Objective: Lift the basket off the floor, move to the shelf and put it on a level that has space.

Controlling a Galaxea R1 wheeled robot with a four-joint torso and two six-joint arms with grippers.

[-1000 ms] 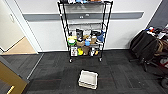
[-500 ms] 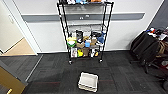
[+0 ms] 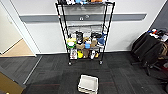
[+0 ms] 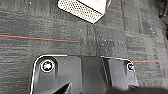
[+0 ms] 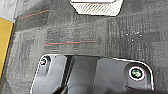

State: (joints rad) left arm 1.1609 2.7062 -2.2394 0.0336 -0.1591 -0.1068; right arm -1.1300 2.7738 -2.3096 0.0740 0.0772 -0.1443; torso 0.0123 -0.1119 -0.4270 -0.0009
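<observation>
Basket [image 3: 88,84] sits on carpet floor [image 3: 50,72] in front of wire rack [image 3: 85,32]. Both wrist cams look down at carpet w/ basket [image 4: 82,8] [image 5: 96,7] just ahead; can't tell either gripper's opening, nothing visibly held.

basket [image 3: 88,83] bottom edge cut off

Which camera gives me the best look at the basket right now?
The head view: most of the basket shows on the floor in front of the shelf, lining visible. The left wrist view catches one patterned corner; the right wrist view shows one patterned side.
</observation>
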